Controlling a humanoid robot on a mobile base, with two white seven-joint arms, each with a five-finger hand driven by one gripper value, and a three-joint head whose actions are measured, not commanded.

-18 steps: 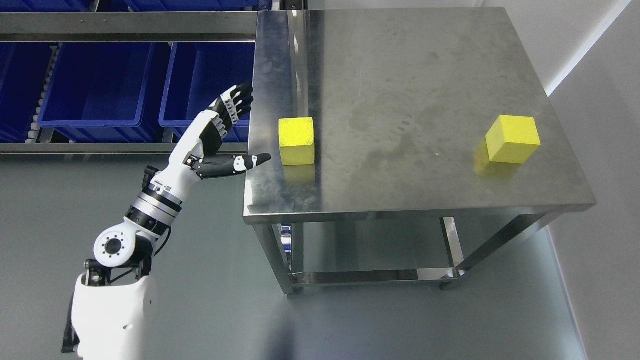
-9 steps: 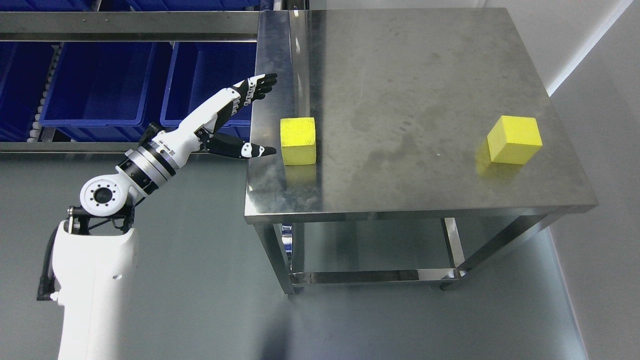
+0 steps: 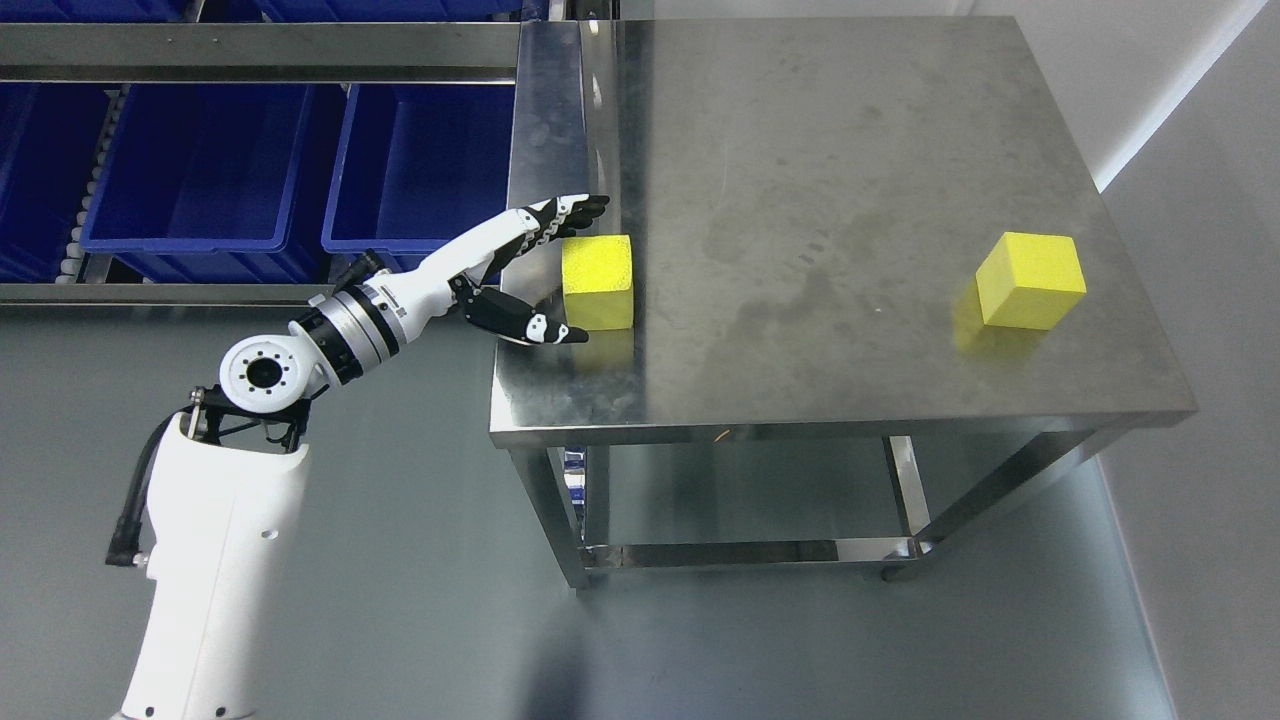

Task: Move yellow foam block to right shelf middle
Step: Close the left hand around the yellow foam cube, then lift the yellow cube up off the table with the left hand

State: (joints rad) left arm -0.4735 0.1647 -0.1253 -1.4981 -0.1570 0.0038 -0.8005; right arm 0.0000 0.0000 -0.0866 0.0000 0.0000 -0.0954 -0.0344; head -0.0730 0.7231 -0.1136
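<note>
Left hand: you see the left hand (image 3: 530, 270) reaching in from the lower left, fingers (image 3: 570, 210) stretched out and thumb (image 3: 545, 330) spread wide; it holds nothing
Hand and block: the fingers lie over the far side of the near yellow foam block (image 3: 598, 281) and the thumb points along its near side, so the block sits in the open span between them; you cannot tell if any finger touches it
Near block: it stands on the steel table (image 3: 830, 180), close to the table's left edge and near the front left corner
Second block: another yellow foam block (image 3: 1030, 280) stands near the right edge of the same table, well apart from the first one
Writing: no brand, label or readable text shows on the blocks, the table or the arm from your view
Table edges: the front edge runs across the middle of the picture; the left edge has a bright folded rim just beside the near block
Open room on table: the whole middle of the top between the two blocks is bare metal with dull stains
Left of table: blue bins (image 3: 190, 165) sit in a metal rack (image 3: 250, 50) just beside the table's left edge, behind the forearm
Below: an open frame of metal bars shows under the table top, and grey floor (image 3: 400, 600) lies open in front
Right hand: it does not show in your view
</note>
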